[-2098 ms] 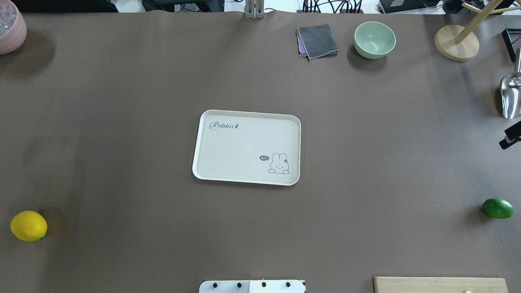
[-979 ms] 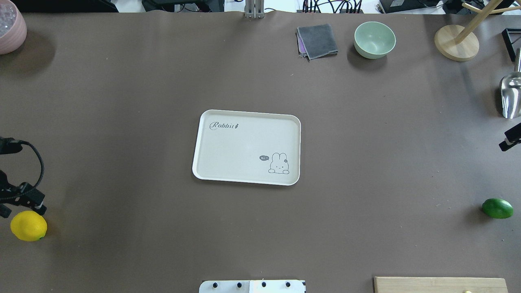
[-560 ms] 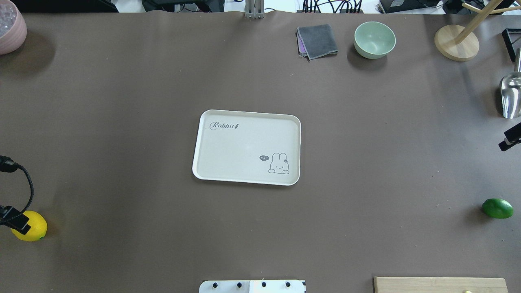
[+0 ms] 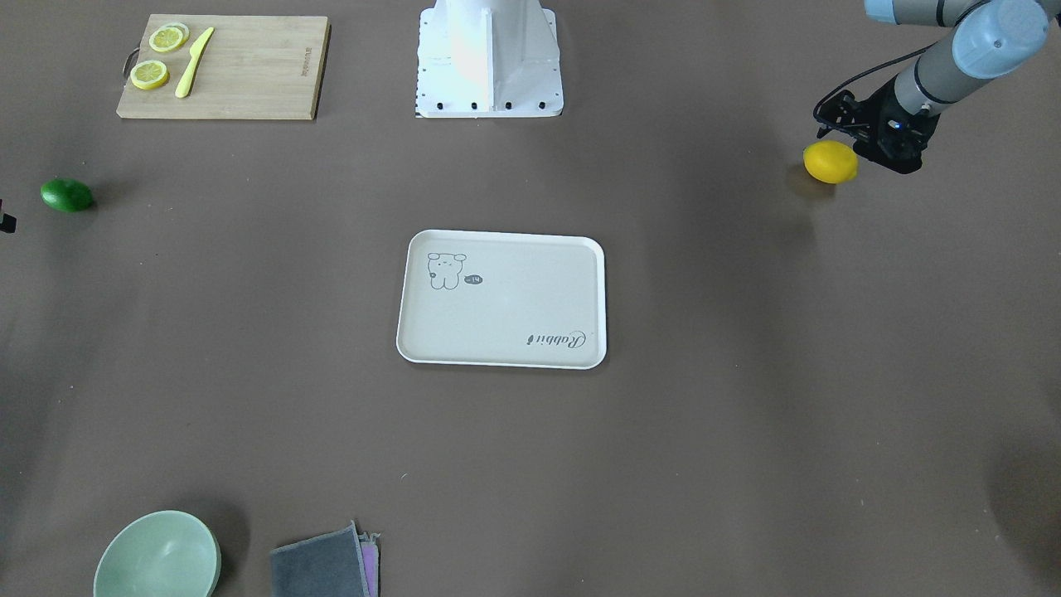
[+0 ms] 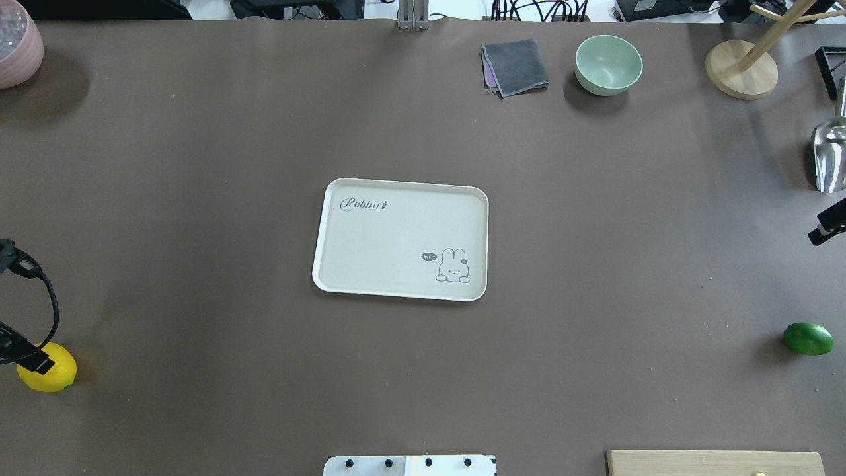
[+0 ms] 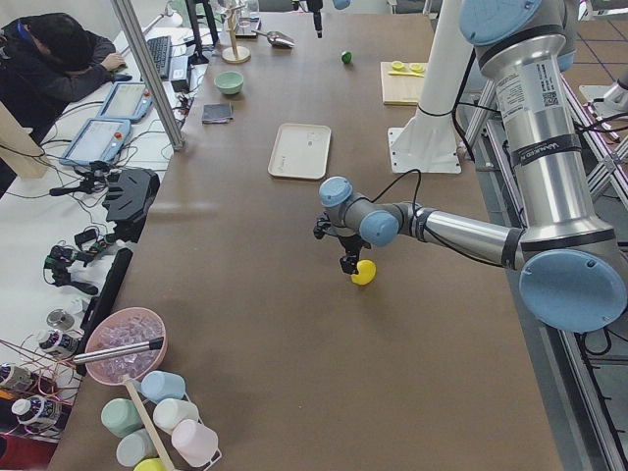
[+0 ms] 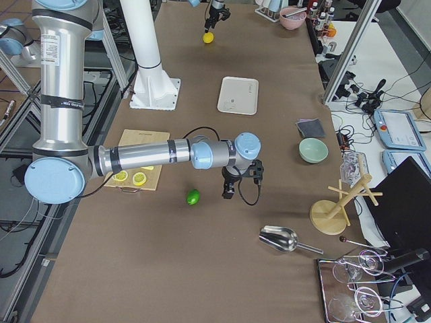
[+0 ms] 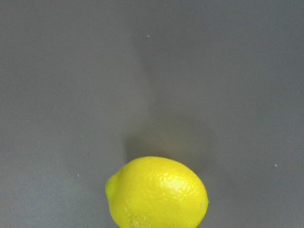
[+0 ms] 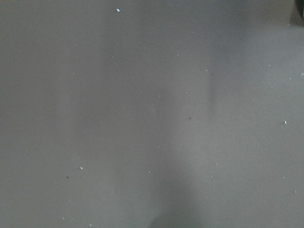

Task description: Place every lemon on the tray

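While we are looking down from overhead, the brown bench (image 5: 198, 165) is filling nearly the whole frame. Our left arm (image 4: 937, 58) is reaching in at the upper right of the front-facing view, and our right arm (image 7: 148, 156) is stretching across the middle of the right-side view.

We are seeing the off-white tray (image 5: 377, 238) lying flat at the centre of the overhead frame, with both lemons resting on the bench well apart from it. A wooden cutting board (image 4: 249, 66) is sitting at the upper left of the front-facing view, carrying two lemon slices (image 4: 150, 75) and a yellow knife (image 4: 192, 73). A pale green bowl (image 5: 608, 64) and a folded grey cloth (image 5: 515, 66) are lying side by side near the top of the overhead frame.

Our left pincer (image 6: 346, 263) is pointing down close to the yellow lemon (image 5: 53, 373), which is lying at the lower left edge of the overhead frame and showing at the bottom centre of the left wrist view. This pincer is spread, but we are unable to tell whether it is touching the fruit.

Our right pincer (image 7: 227, 194) is hanging near the green lemon (image 5: 807, 338), at the lower right of the overhead frame, with a gap between them. We are unable to tell whether this one is spread or pressed together.
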You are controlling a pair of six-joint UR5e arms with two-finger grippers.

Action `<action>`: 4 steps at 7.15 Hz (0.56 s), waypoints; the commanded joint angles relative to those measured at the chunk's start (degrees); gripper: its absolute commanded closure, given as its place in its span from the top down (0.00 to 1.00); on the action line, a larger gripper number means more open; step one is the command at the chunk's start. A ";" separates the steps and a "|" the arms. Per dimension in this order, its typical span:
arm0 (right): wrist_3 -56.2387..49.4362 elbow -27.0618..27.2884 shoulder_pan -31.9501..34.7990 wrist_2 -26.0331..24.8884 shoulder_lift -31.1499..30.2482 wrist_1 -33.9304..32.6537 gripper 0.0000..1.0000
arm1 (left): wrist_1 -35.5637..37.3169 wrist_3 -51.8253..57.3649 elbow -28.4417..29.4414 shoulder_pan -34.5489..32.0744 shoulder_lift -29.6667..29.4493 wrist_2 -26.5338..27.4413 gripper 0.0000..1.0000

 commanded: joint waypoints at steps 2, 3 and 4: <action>0.12 -0.19 -0.11 0.00 -0.04 -0.09 1.00 | -0.03 20.55 -0.03 -1.62 -1.76 3.88 0.97; 0.12 -0.28 -0.11 0.00 -0.04 -0.09 1.00 | 0.05 30.63 0.31 -3.10 -1.94 4.96 0.98; 0.21 -0.28 -0.20 0.00 0.05 -0.09 1.00 | 0.23 38.48 0.66 -3.64 -2.03 5.06 0.98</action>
